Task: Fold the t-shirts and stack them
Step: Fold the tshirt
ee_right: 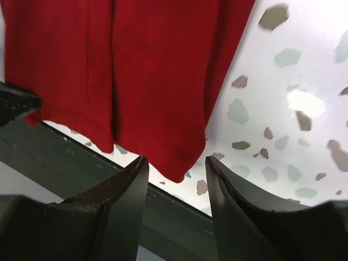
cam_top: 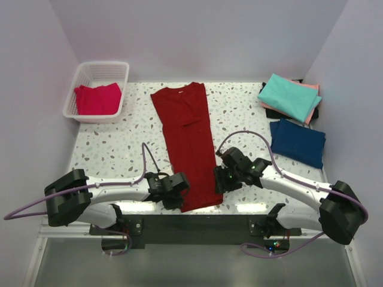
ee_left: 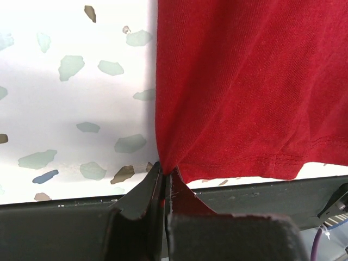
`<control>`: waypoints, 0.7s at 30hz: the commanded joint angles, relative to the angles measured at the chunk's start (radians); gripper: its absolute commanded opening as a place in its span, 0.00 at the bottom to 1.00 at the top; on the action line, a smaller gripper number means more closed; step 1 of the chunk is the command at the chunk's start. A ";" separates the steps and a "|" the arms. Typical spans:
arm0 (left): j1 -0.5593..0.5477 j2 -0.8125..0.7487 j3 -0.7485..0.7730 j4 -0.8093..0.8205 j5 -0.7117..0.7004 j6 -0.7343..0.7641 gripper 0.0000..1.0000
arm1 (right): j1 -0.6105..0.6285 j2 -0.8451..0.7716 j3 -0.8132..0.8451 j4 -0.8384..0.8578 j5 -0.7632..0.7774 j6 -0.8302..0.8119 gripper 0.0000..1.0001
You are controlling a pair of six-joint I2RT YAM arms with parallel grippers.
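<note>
The large dark red t-shirt (cam_top: pixel 187 140) lies as a long strip down the middle of the table, collar at the far end. My left gripper (cam_top: pixel 178 190) is shut on its near left hem corner; the left wrist view shows the cloth (ee_left: pixel 244 81) pinched at the jaw tips (ee_left: pixel 165 171). My right gripper (cam_top: pixel 220 179) is open at the near right hem corner. In the right wrist view that corner (ee_right: pixel 179 171) sits just ahead of the gap between the fingers (ee_right: pixel 176 160), untouched. Another pinkish-red t-shirt (cam_top: pixel 97 98) lies in the basket. Folded teal (cam_top: pixel 290 95) and navy (cam_top: pixel 297 140) t-shirts lie at the far right.
The white lattice basket (cam_top: pixel 99 66) stands at the far left corner. A salmon pink edge (cam_top: pixel 312 115) and something dark (cam_top: pixel 272 112) show under the teal shirt. The table's near edge with its dark rail (ee_right: pixel 70 163) runs right below both grippers.
</note>
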 commanded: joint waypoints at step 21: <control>-0.008 0.007 -0.099 -0.050 -0.017 -0.027 0.00 | 0.084 0.113 -0.065 0.145 -0.014 0.097 0.44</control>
